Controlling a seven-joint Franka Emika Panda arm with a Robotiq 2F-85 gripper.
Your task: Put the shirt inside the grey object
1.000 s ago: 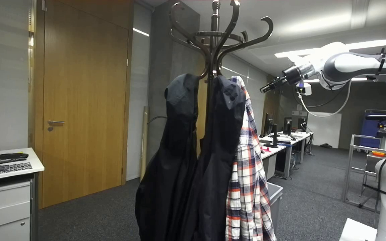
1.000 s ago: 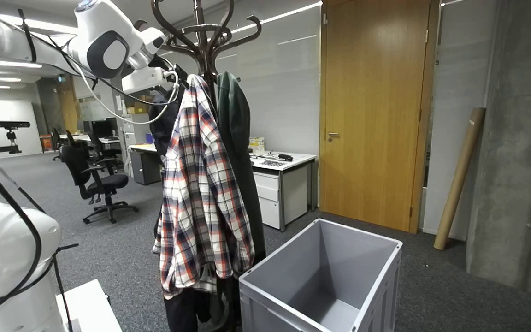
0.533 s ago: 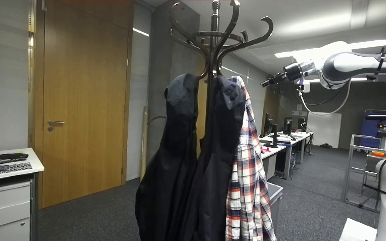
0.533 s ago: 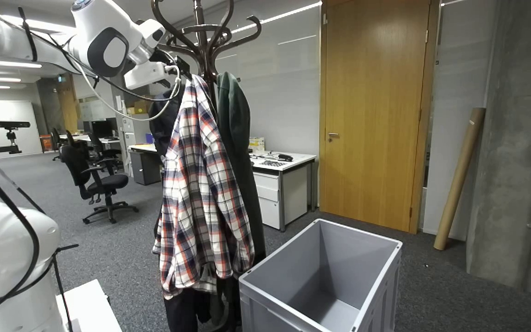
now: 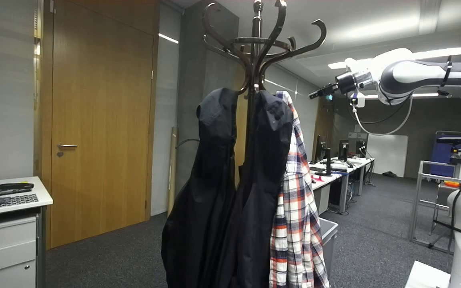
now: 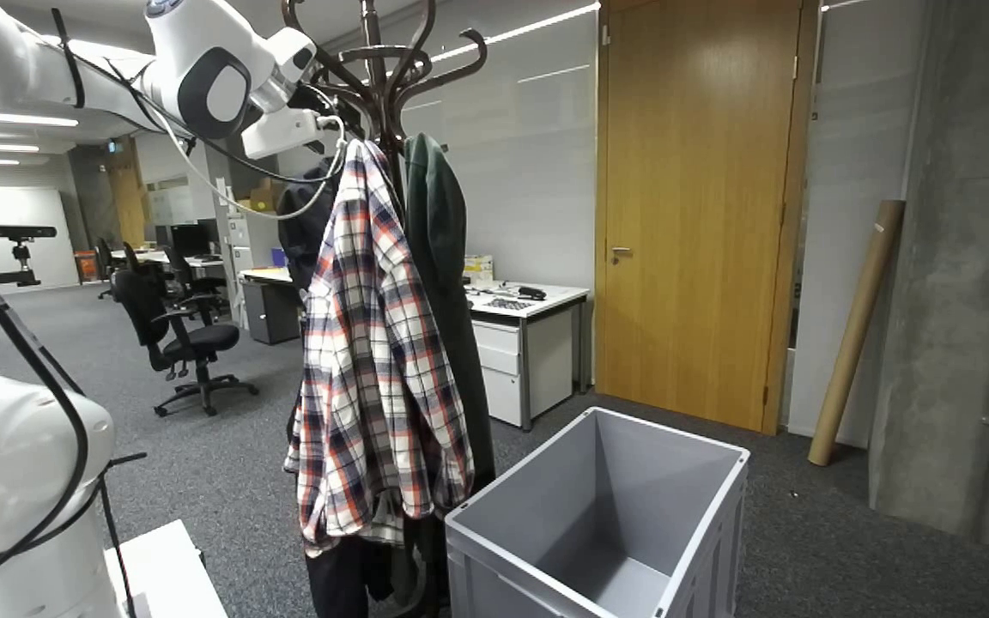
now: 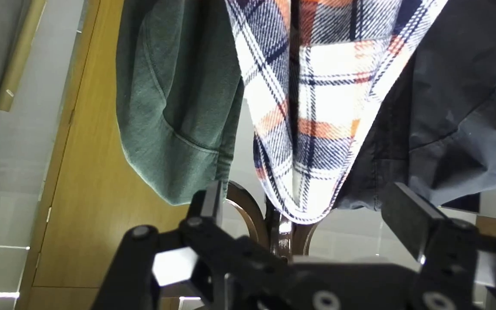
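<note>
The red, white and dark blue plaid shirt hangs from the coat stand in both exterior views (image 5: 296,200) (image 6: 366,343). Its rounded upper end fills the middle of the wrist view (image 7: 330,94). My gripper (image 7: 306,193) is open and empty, its fingers (image 7: 407,215) spread wide on either side of the shirt's top end. In an exterior view the gripper (image 5: 313,96) is level with the shirt's top, a gap away. The grey bin (image 6: 666,472) stands on the floor beside the shirt, open at the top. Garments hide most of it in an exterior view (image 5: 328,230).
The dark coat stand (image 5: 256,44) has curved hooks above the garments; its post also shows in the wrist view (image 7: 283,241). Black jackets (image 5: 206,180) and a dark green garment (image 6: 439,197) hang beside the shirt. A white drawer cabinet (image 6: 546,360) stands behind.
The arm has moved a little toward the coat stand and slightly up, and the gripper has tilted to point less steeply down. The shirt and the bin have not moved.
</note>
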